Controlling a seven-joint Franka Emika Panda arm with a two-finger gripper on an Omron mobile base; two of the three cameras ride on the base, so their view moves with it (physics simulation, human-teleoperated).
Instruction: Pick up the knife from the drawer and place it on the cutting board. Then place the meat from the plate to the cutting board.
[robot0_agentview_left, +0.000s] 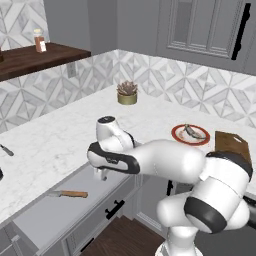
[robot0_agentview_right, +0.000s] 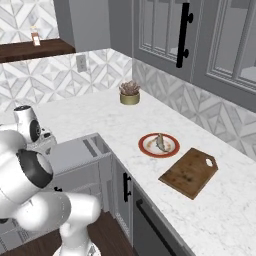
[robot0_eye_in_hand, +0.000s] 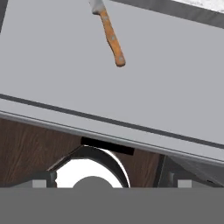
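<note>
The knife (robot0_eye_in_hand: 109, 35) lies flat in the open drawer (robot0_eye_in_hand: 175, 78), toward twelve o'clock in the hand view. Light, stiff, low-lying: its wooden handle looks the safest grasp. The hand's fingers stand apart, empty.

From the hand camera I see the knife (robot0_eye_in_hand: 109, 35) only in part: its blade runs off the top edge, leaving the orange-brown handle. In my left base view the arm covers the near corner of the cutting board (robot0_agentview_left: 232, 146) and the front right of the drawer (robot0_agentview_left: 50, 215). In my right base view the arm hides most of the open drawer (robot0_agentview_right: 75, 152). The meat (robot0_agentview_right: 161, 143) on the plate (robot0_agentview_right: 150, 150) is small, but I can make out its long shape.
</note>
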